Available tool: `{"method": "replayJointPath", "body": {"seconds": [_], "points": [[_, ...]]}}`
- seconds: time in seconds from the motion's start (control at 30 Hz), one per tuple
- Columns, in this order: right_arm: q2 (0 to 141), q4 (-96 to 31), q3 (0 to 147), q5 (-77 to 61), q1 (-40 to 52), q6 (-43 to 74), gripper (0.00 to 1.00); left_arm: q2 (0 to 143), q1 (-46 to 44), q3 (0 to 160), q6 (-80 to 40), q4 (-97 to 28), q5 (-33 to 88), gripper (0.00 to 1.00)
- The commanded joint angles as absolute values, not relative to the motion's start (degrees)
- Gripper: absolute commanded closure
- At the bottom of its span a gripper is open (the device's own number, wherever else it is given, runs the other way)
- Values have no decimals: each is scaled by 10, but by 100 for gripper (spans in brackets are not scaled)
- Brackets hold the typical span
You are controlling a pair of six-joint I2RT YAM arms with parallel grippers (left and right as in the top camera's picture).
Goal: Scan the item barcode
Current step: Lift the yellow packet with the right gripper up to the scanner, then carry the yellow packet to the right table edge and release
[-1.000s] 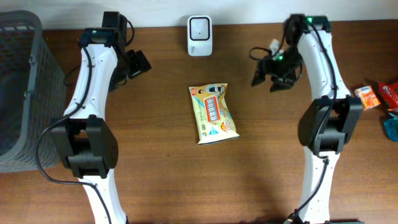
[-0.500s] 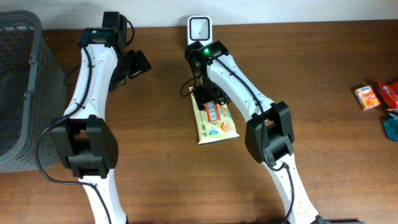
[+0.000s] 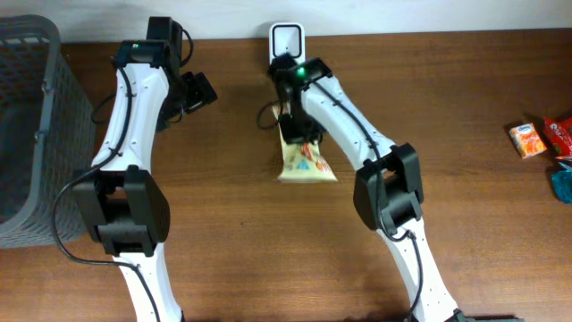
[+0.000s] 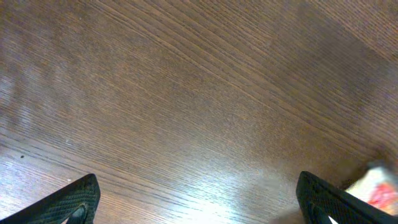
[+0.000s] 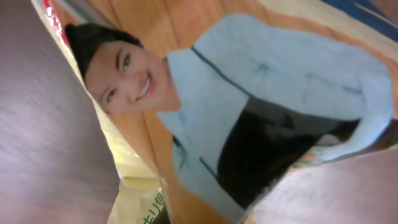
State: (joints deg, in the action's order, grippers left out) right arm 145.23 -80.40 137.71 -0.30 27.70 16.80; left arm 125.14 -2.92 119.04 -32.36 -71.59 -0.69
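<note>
My right gripper [image 3: 293, 134], clamped on the middle of the snack packet [image 3: 308, 165], holds it tilted just in front of the scanner [image 3: 287, 40], I judge so its barcode can face the window; my left gripper [image 3: 198, 91] hangs wide open, off to the scanner's left.

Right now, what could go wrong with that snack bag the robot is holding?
1. The right fingers pinch the snack bag only at its middle, so it might slip out.
2. No barcode shows on the picture side, so the scanner may read nothing unless the bag gets turned.
</note>
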Motion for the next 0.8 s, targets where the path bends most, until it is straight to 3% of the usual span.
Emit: {"method": "replayJointPath", "body": {"seconds": [0.0,0.13,0.27,0.43,0.57,0.77], "points": [[1449,-796,1499,-4,246,177,96,1247,-27,1191,-316,-717,-11,1],[1449,-668,1567,3,228,168,96,1247,-27,1191,-316,-717,-11,1],[1454,-472,1542,74,228,168,96,1247,-27,1191,-316,-717,-11,1],[1487,-322,1510,126,228,168,96,1247,-27,1191,-316,-717,-11,1],[1505,-297,1498,218,227,168,96,1247,-27,1191,-316,-717,-11,1],[1505,-274,1497,237,227,168,96,1247,-27,1191,-316,-717,-11,1]]}}
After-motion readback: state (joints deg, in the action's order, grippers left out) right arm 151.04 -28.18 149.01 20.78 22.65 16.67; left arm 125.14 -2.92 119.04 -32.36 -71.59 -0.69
